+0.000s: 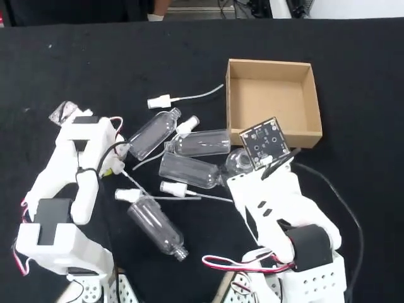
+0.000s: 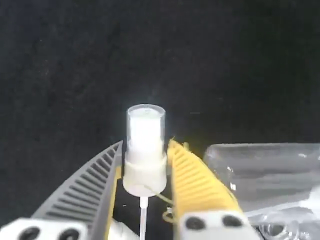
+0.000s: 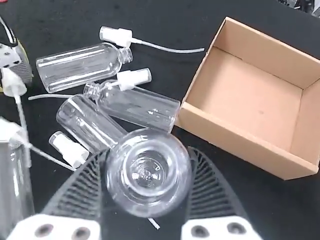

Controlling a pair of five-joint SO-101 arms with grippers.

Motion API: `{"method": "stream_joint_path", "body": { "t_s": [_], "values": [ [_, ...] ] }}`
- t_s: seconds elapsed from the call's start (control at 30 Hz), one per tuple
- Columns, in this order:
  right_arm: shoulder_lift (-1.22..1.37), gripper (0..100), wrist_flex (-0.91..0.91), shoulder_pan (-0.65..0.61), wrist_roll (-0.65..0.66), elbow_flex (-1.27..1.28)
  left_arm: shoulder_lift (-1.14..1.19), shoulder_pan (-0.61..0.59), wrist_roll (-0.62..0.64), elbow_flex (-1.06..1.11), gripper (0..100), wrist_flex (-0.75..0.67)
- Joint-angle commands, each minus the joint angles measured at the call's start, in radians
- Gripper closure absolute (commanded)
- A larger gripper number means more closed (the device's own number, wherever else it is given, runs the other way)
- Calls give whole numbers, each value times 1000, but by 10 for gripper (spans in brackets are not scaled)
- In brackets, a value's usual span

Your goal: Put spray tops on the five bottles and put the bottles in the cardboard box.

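The right claw (image 3: 146, 154) is squeezing a bottle (image 3: 147, 175) just beside the cardboard box (image 3: 225, 134), probably holding it steady for a top. The left claw (image 2: 145, 150) is pinching a spray top (image 2: 145, 125), well away from the box, probably getting ready to fit it on.

black table (image 1: 353, 50) | clear plastic wrapper (image 1: 63, 112) — crumpled, on the table's left side

A clear bottle (image 3: 147, 172) in the right pincer (image 3: 147, 155), cardboard box (image 3: 225, 135) nearby
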Motion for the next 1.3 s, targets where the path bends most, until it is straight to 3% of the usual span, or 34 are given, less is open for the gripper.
{"method": "stream_joint_path", "body": {
  "t_s": [0.0,0.17,0.37,0.5,0.83,0.93,1.13,1.27],
  "values": [
    [-16,988,-71,-12,-8,-10,-5,-8,-98,-79,953,11],
    [-13,988,-186,-12,-12,-12,-31,-22,-176,-128,970,31],
    [-10,988,-405,-129,-226,90,-199,-39,-460,-343,970,207],
    [-5,988,-520,-227,-180,179,-319,-28,-611,-469,970,184],
    [-4,988,-534,-238,-127,249,-560,226,-577,-634,970,-14],
    [-4,988,-493,-238,-64,237,-638,323,-577,-627,970,-17],
    [-4,988,-470,-238,-58,208,-770,484,-575,-547,970,-14],
    [-4,988,-470,-239,-58,211,-878,532,-575,-432,970,-58]
  ]
}}
